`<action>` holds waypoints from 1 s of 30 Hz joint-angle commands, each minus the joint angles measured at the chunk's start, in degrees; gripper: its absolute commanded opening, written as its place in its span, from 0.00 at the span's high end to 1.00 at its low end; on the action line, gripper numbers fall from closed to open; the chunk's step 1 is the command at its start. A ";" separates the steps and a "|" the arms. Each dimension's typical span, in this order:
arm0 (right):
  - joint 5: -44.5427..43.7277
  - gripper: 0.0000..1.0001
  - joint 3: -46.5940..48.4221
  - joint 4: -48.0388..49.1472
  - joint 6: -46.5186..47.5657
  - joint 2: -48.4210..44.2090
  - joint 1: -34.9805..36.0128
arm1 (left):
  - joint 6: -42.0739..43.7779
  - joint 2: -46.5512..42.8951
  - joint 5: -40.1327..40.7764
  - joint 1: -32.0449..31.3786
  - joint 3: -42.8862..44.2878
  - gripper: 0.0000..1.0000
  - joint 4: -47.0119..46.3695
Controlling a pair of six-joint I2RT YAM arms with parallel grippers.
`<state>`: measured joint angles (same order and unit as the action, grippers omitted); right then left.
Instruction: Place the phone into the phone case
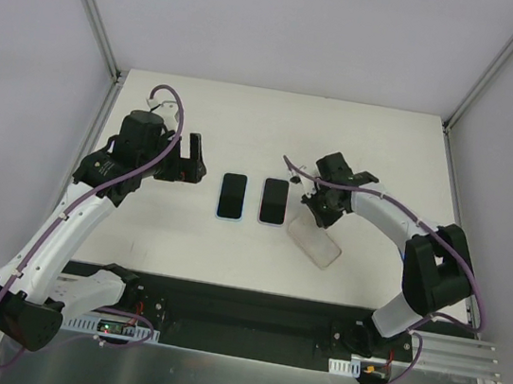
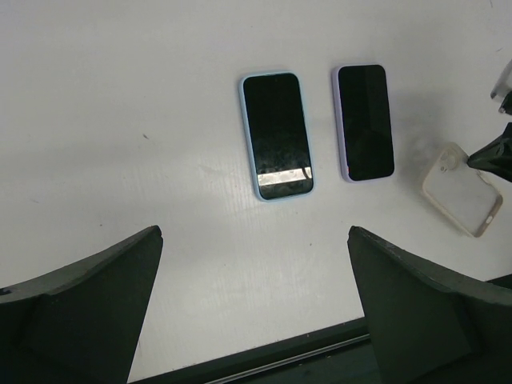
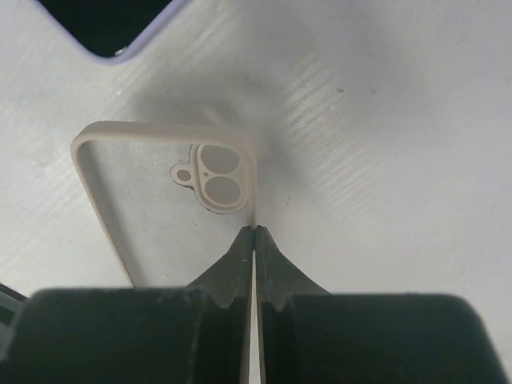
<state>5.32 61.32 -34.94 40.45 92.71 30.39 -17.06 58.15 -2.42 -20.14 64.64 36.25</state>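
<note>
On the table (image 1: 385, 162) | right jaws clamped on phone case (image 3: 144, 216) rim | left jaws wide apart

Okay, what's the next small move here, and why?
Probably turn the case straight with the right gripper, then let it go. The right gripper is shut on the rim of the empty case, so the case is held, but it sits askew on the table.

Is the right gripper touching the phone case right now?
Touching. The right wrist view shows the right gripper shut on the side rim of the phone case, fingertips pressed against it with no gap.
</note>
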 commanded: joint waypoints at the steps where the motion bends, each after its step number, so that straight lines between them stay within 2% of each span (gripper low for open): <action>1: -1.01 0.99 2.40 -3.56 -15.38 -0.86 -0.24 | -0.52 -0.67 0.75 0.28 -0.66 0.01 -0.83; 6: -2.42 0.99 1.79 -3.91 -27.93 -0.69 -4.46 | -0.69 -0.67 0.04 0.28 -0.57 0.01 -0.92; 11: -4.62 0.98 -0.32 -3.38 -34.20 -0.77 -8.77 | -0.69 -0.85 0.31 0.28 -0.66 0.01 -0.92; 12: -4.88 0.86 -1.11 -2.95 -35.25 -1.29 -8.94 | -0.61 -0.93 0.22 0.28 -0.66 0.01 -0.92; 15: -6.71 0.60 -1.12 -2.06 -36.32 -2.44 -9.12 | -0.70 -1.11 0.13 0.28 -0.66 0.01 -0.92; 17: -9.97 0.48 -0.15 -3.03 -35.18 -2.70 -9.56 | -0.69 -1.11 0.04 0.28 -0.66 0.01 -0.92; 18: -11.37 0.38 0.29 -3.55 -34.39 -3.23 -10.00 | -0.69 -1.02 0.04 0.28 -0.74 0.01 -0.92; 20: -16.99 0.29 1.26 -4.96 -30.80 -4.46 -11.75 | -0.69 -1.11 -0.04 0.28 -0.75 0.01 -0.92; 23: -24.12 0.06 2.66 -6.54 -27.19 -5.86 -17.45 | -0.69 -1.20 -0.31 0.28 -0.83 0.01 -0.92; 26: -23.78 0.04 5.29 -8.21 -27.61 -5.52 -25.89 | -0.78 -0.85 -0.40 0.28 -0.83 0.01 -1.00; 29: -21.51 0.04 6.70 -9.44 -33.83 -5.43 -33.10 | -0.87 -0.32 -0.66 0.28 -0.83 0.01 -1.09; 30: -19.75 0.03 6.88 -10.32 -39.07 -5.34 -34.51 | -0.87 -0.14 -0.83 0.28 -0.83 0.01 -1.09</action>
<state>-14.37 65.25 -40.40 10.55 89.43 2.35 -17.12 58.15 -2.48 -20.14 64.01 36.23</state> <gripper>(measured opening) 0.960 0.992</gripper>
